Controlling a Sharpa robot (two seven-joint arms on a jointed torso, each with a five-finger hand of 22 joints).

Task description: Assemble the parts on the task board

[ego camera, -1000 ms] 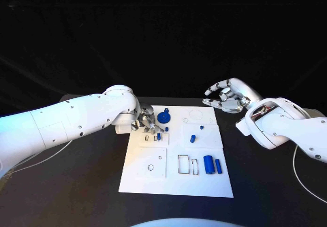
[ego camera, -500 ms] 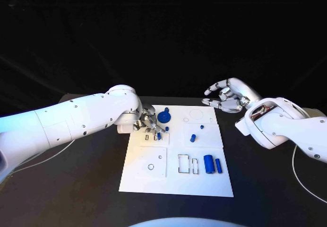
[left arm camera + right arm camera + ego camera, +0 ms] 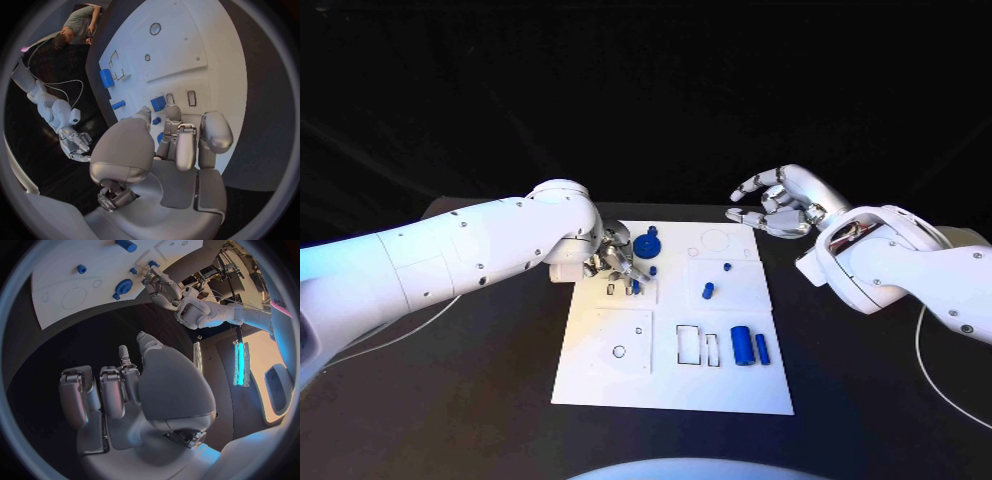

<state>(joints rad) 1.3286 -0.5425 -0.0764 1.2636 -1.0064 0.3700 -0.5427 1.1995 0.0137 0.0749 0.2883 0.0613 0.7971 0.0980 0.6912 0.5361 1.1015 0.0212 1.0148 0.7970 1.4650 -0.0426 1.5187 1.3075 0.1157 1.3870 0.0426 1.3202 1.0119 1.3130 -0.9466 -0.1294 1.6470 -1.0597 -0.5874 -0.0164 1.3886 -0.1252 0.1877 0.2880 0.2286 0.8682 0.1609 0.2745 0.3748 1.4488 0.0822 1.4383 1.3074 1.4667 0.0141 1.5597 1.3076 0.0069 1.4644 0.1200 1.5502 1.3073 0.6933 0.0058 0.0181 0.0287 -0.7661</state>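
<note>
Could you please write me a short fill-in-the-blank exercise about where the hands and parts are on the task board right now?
1. The left hand works over the board's far ____ corner.
2. The right hand hovers beyond the far right corner of the task board, holding ____.
3. The two blue cylinders lie side by side near the board's ____ edge.
4. The blue round part sits just beside the ____ hand's fingers.

Missing words: left; nothing; right; left
</note>
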